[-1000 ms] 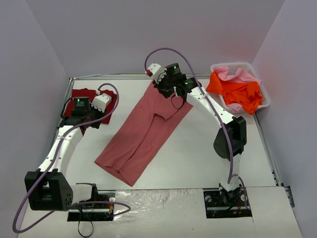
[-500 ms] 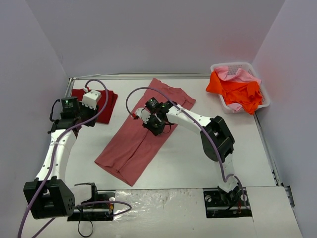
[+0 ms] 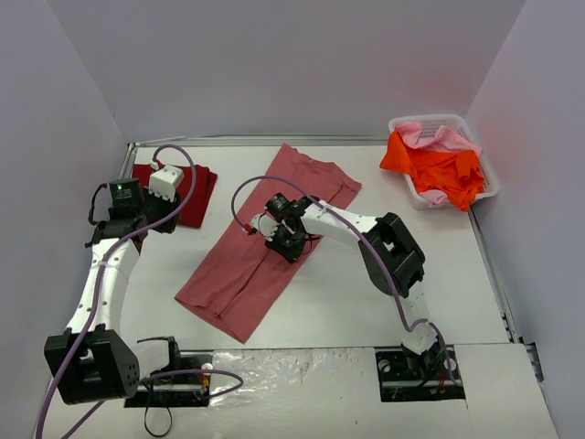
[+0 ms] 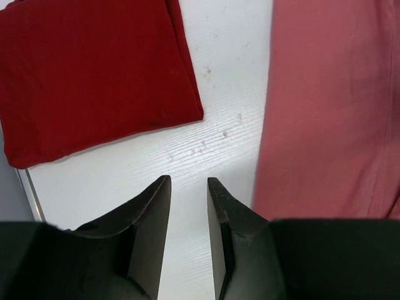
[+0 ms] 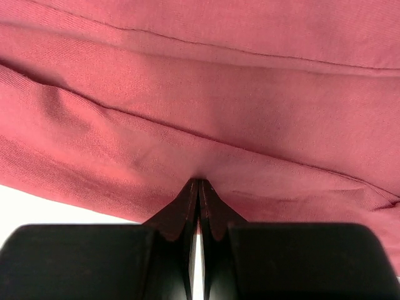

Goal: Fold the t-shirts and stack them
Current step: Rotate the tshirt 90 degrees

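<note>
From the top, you see the rose-red t-shirt (image 3: 233, 283) lying flat in the middle of the table (image 3: 366, 302). It is folded into one long strip. Its long way runs slanted, from the far right to the near left. Your right gripper (image 3: 285, 240) sits on the middle of it. The dark crimson t-shirt (image 3: 194, 194) is folded small and lies in the far left corner. The white basket (image 3: 426, 118) at the far right holds the orange t-shirt (image 3: 443, 169) and the pink t-shirt (image 3: 430, 137) in a messy heap. That makes four shirts, one basket and two arms.

From your left wrist, the crimson shirt is at the top left with neat straight edges. The rose-red one is on the right. Your left gripper (image 4: 189, 194) hangs over the bare table between them, fingers a little apart, holding nothing.

From your right wrist, rose-red cloth fills the view, with long wrinkles. The fingers are pressed together and the tips touch the cloth between a long fold and the shirt's edge. You cannot tell if any cloth is caught between them.
</note>
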`<state>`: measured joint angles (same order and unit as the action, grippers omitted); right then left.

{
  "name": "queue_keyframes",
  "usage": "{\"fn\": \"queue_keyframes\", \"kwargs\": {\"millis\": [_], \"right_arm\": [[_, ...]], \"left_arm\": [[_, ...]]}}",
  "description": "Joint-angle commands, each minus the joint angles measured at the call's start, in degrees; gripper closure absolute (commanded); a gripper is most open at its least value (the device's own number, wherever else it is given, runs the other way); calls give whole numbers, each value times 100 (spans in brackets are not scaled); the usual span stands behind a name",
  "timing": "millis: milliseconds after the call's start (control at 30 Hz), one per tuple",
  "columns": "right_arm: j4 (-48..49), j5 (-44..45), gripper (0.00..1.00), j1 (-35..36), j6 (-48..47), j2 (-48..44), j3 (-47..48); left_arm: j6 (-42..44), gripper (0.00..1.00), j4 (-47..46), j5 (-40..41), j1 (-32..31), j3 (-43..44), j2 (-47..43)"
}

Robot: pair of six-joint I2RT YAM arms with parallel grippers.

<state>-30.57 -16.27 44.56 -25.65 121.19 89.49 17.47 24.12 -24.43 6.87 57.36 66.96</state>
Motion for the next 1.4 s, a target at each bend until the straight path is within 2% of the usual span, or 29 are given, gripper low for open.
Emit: {"fn": "queue_keyframes", "kwargs": {"millis": [0,200,633,700,833,967,1100,1367], "right_arm": [[-248,326,100,-105,-63,168,-151],[-248,783,100,-455,-10,353,-46],[-318,932,100,-1414,-168,783,692],[-371,1003,100,-1511,-212,880,867],[-406,1056,100,-1757,-247,977,1105],[-406,1275,100,-1959,-230,1187,1412],[-432,1302,100,-2196,-169,1407,1983],[-476,1311,100,-2443,-168,1575,2424]], "left_arm": [[-51,71,-21,-150,60,29,-192],[-60,69,5,-282,60,55,-166],[-69,66,93,-502,51,100,-174],[-69,64,84,-511,51,91,-183],[-69,53,32,-493,51,38,-174],[-95,46,23,-563,42,47,-104],[-69,44,93,-616,-10,82,-34],[133,42,189,-572,-256,91,54]]}}
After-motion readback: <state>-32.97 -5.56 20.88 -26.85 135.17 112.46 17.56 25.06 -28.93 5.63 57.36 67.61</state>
